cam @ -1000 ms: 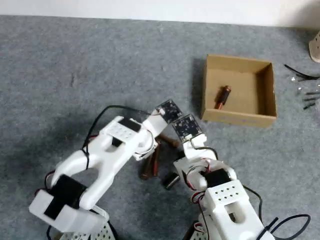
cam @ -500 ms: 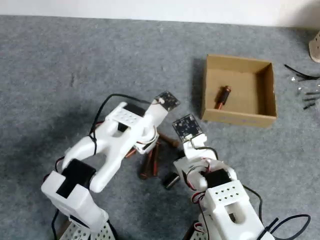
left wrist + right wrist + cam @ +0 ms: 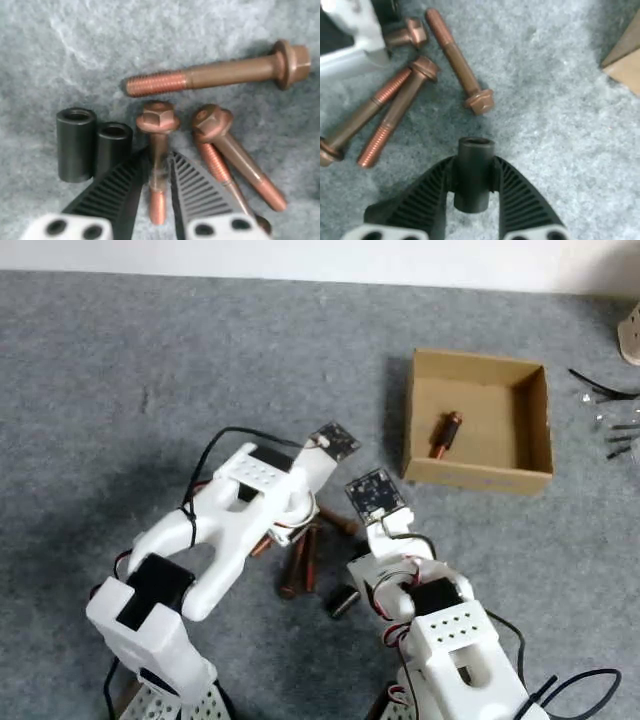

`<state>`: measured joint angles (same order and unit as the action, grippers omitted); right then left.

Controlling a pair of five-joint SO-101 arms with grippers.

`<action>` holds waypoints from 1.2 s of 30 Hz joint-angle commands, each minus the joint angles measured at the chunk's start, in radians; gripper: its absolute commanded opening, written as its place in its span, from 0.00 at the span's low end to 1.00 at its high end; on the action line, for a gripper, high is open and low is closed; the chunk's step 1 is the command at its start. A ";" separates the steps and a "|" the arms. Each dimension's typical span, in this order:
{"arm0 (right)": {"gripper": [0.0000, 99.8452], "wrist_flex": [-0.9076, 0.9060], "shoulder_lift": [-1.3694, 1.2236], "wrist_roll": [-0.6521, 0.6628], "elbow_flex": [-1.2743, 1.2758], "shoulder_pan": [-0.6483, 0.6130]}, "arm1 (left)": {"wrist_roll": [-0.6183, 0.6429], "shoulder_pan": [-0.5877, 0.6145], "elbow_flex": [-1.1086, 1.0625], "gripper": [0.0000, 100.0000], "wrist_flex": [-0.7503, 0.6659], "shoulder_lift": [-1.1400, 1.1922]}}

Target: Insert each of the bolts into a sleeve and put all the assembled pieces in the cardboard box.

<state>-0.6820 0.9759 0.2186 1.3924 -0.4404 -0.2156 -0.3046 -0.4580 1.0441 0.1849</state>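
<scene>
Left arm (image 3: 240, 515) is overhanging the bolt cluster (image 3: 297, 575), blocking approach from above. Its fingers (image 3: 115, 192), gripping one bolt (image 3: 158, 125), are being hemmed by two black sleeves (image 3: 77, 145) one side, two more bolts (image 3: 240, 162) the other. Surface (image 3: 200, 360) beyond the arms is lying open up to the cardboard box (image 3: 480, 475); the right arm (image 3: 440, 630) is standing just beside the cluster.

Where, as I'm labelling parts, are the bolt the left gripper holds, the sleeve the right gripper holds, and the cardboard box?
gripped bolt (image 3: 158, 121): left wrist view, on its hex head.
gripped sleeve (image 3: 475, 174): right wrist view, on its side wall.
cardboard box (image 3: 478, 476): high view, on its near outer wall.
</scene>
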 commanded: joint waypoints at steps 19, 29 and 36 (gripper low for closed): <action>0.00 0.074 0.021 0.012 -0.004 0.018 | -0.040 0.041 -0.728 0.01 -0.442 -0.946; 0.00 0.162 0.024 0.012 0.053 0.018 | -0.035 0.041 -0.941 0.01 -0.468 -1.369; 0.00 0.185 0.168 0.012 0.119 0.013 | 0.006 0.090 -1.089 0.01 -0.466 -1.745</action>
<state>-0.5470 1.0495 0.2186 1.4845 -0.4373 -0.2509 -0.2647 -1.5090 0.5946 -1.3418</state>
